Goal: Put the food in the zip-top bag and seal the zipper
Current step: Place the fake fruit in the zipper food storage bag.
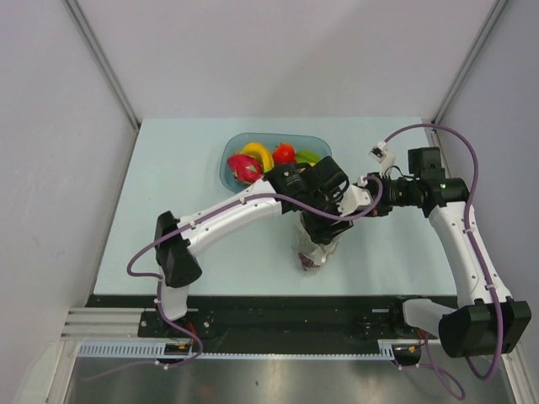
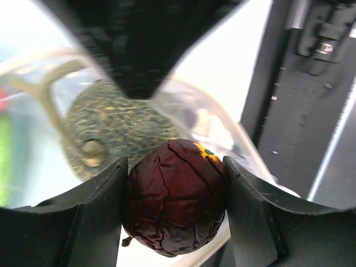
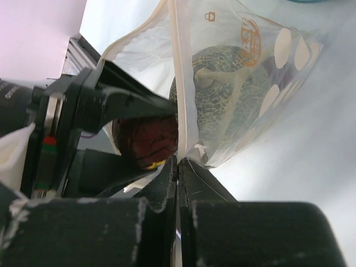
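My left gripper point(image 2: 175, 167) grips the dark red round fruit and holds it at the open mouth of the zip-top bag point(image 2: 206, 119). The grey-green bumpy ball point(image 2: 114, 128) lies inside the bag. My right gripper point(image 3: 179, 160) is shut on the bag's mouth edge with the zipper strip point(image 3: 181, 83) and holds it up. The right wrist view shows the dotted bag point(image 3: 289, 50), the ball point(image 3: 228, 94) inside it and the dark red round fruit at the mouth. From above, both grippers point(image 1: 322, 229) point(image 1: 344, 212) meet over the bag point(image 1: 312, 255).
A blue translucent bowl point(image 1: 229, 160) stands behind the grippers, holding a pink dragon fruit point(image 1: 244, 169), a yellow banana point(image 1: 258, 154) and red and green pieces. The table's near edge and a black rail point(image 1: 278, 307) lie just in front of the bag.
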